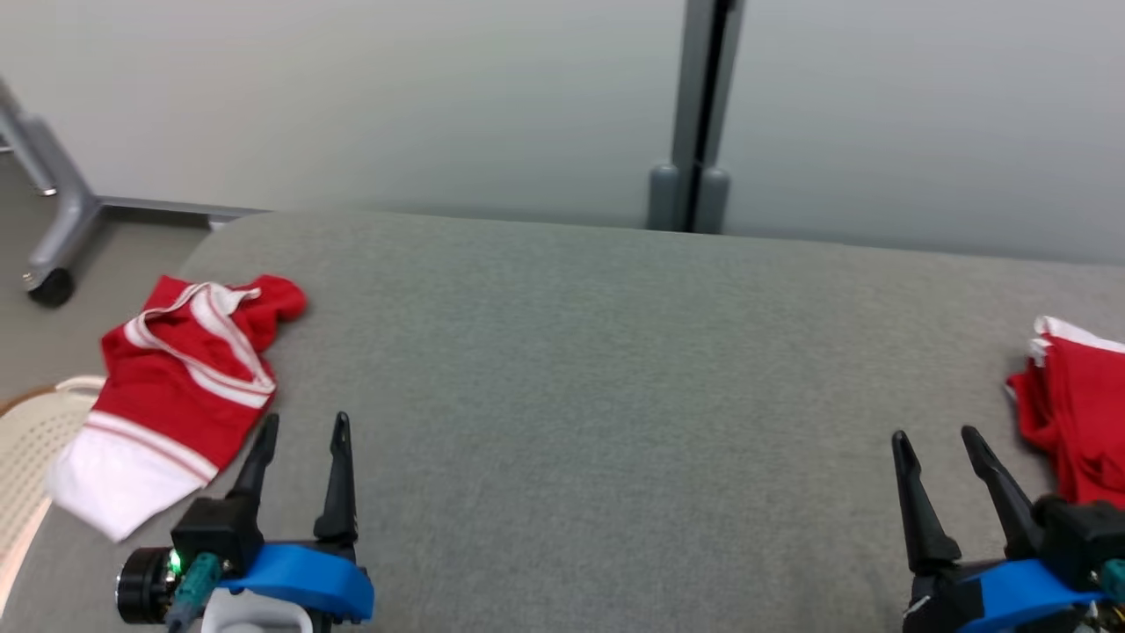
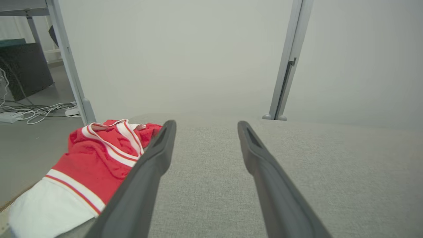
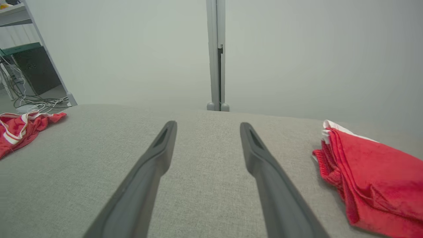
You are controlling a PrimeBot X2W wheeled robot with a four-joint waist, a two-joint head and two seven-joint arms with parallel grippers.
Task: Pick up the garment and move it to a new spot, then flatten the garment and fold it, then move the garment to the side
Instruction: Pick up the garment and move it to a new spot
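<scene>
Along the near edge of the grey padded table (image 1: 571, 369), both arms hovered with their fingers pointing away from the robot. The left gripper (image 1: 304, 419) had its two dark fingers spread apart with nothing between them, and its wrist camera showed bare grey fabric in the gap of the left gripper (image 2: 206, 124). The right gripper (image 1: 933, 433) stood just as wide and just as empty, above open tabletop, as its own wrist camera confirmed (image 3: 208, 124). Just beside the left gripper, on its outer side, lay the crumpled garment (image 1: 180, 378), red with white stripes and a white band, bunched up at the table's left end with its white part reaching the edge. A cream basket (image 1: 35, 440) sat lower down past that edge. Just beyond the right gripper, on its outer side, lay the folded garment (image 1: 1077, 413), red with a sliver of white at its far corner, in a neat stack at the table's right end. The two garments were well apart, with the bare middle of the table between them. Farther back, behind the table, stood a pale wall with a grey post (image 1: 699, 114). On the floor at the far left were a wheeled leg (image 1: 53, 237) and loose cables (image 2: 33, 110).
</scene>
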